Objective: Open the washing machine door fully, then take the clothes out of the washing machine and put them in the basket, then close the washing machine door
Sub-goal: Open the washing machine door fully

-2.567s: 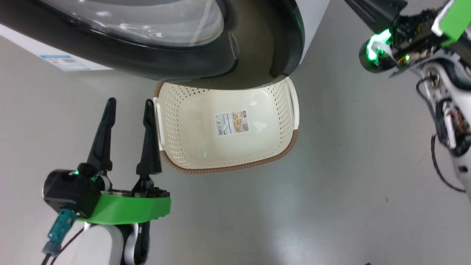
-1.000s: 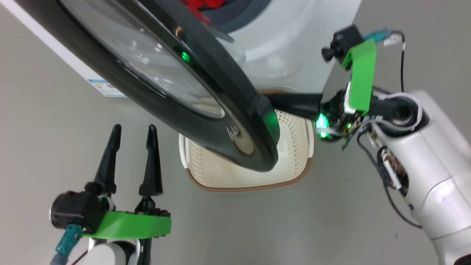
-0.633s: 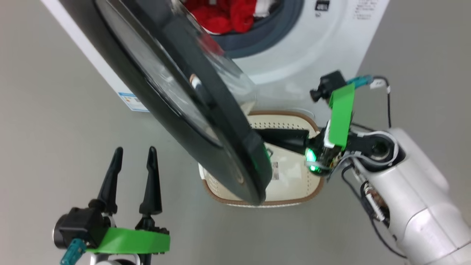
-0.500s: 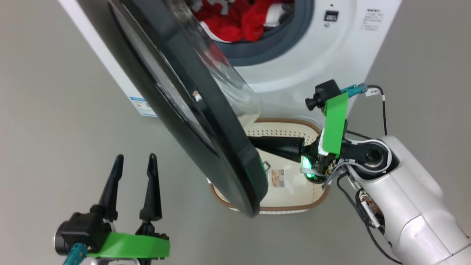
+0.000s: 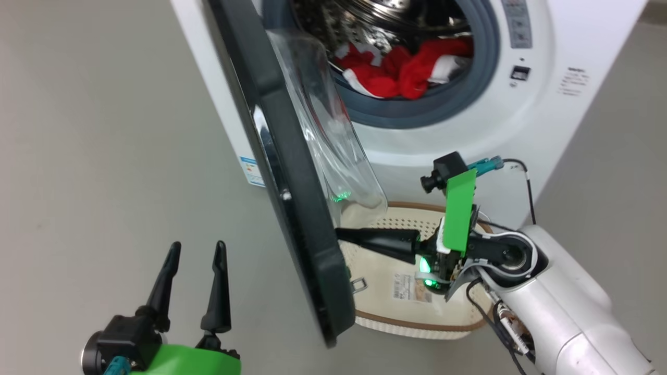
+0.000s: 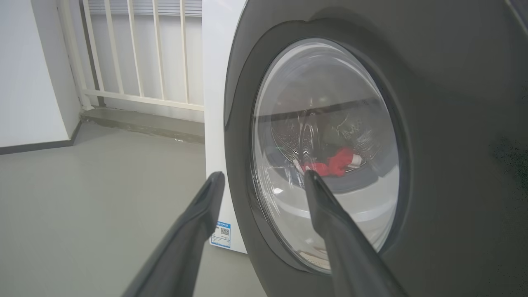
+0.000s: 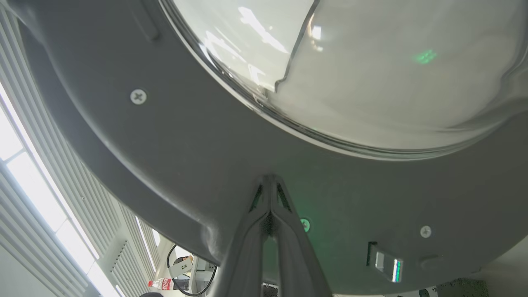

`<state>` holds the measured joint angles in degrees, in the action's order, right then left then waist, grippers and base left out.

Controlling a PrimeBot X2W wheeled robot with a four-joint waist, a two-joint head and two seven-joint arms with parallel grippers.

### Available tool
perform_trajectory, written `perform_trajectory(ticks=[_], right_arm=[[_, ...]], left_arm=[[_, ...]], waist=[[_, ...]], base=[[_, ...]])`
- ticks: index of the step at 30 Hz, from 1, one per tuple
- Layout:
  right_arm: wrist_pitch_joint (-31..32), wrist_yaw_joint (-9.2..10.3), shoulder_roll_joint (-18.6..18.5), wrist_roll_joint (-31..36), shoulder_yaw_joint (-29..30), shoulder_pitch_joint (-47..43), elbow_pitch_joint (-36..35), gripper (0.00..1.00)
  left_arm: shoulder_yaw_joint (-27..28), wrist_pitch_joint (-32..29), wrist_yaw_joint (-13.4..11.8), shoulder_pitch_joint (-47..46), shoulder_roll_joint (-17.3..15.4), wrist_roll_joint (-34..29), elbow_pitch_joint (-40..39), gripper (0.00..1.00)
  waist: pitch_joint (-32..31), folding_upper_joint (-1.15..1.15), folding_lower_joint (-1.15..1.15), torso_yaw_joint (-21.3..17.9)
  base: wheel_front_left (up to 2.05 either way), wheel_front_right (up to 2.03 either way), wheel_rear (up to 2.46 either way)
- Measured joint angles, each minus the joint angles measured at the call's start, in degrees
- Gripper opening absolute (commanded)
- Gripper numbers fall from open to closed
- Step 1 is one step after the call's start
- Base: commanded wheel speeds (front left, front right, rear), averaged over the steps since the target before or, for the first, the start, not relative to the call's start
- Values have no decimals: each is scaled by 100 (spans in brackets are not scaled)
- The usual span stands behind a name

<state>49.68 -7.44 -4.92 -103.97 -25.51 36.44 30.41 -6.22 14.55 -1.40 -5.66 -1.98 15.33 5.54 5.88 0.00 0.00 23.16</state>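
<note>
Right gripper (image 5: 341, 233) has its two dark fingers pressed shut on nothing, tips against the grey inner face of the washing machine door (image 5: 292, 208), just below the bulging clear window; in its wrist view the closed tips (image 7: 270, 179) look to be touching that face. It reaches across above the basket (image 5: 417, 323), which sits on the floor (image 5: 104, 130) right in front of the washing machine (image 5: 547, 120), partly hidden behind the door. The door stands swung out, edge-on from the head. Behind it the clothes (image 5: 401, 73) lie red in the steel drum (image 5: 375, 21). Left gripper (image 5: 198, 245) hovers wide open and holding nothing, on the door's outer side, apart from it.
</note>
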Motion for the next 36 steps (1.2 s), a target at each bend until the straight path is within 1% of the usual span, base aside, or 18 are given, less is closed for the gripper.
perform_trajectory(ticks=[7,14,22,27,32,33,34,35,36], right_arm=[[-282,0,22,-289,-259,-144,-12,0],[-443,0,46,-479,-675,-115,93,0],[-637,0,47,-658,-1020,39,148,0],[-734,0,54,-682,-1044,44,245,0],[-790,0,83,-472,-957,40,282,0],[-835,0,81,-300,-923,39,274,17],[-928,0,59,-110,-884,35,249,41],[-1053,0,37,94,-844,31,212,71],[-1165,0,-18,263,-817,13,137,98]], left_arm=[[-59,0,143,20,-4,-77,140,100],[75,0,135,205,-11,-77,74,100],[192,0,114,343,-14,-74,-65,100],[202,0,85,344,-14,-57,-77,100],[192,0,85,344,-15,-9,-40,100],[191,0,85,344,-15,-9,-22,100],[191,0,85,344,-15,-8,1,100],[189,0,86,344,-15,-2,27,100],[188,0,86,344,-16,-1,53,100]], waist=[[-229,0,0,405],[-372,0,0,697],[-342,0,0,762],[-340,0,0,754],[-397,0,0,718],[-412,0,0,708],[-428,0,0,697],[-445,0,0,686],[-465,0,0,676]], base=[[0,0,0],[0,0,0],[0,0,0],[0,0,0],[0,0,0],[0,0,0],[0,0,0],[0,0,0],[0,0,0]])
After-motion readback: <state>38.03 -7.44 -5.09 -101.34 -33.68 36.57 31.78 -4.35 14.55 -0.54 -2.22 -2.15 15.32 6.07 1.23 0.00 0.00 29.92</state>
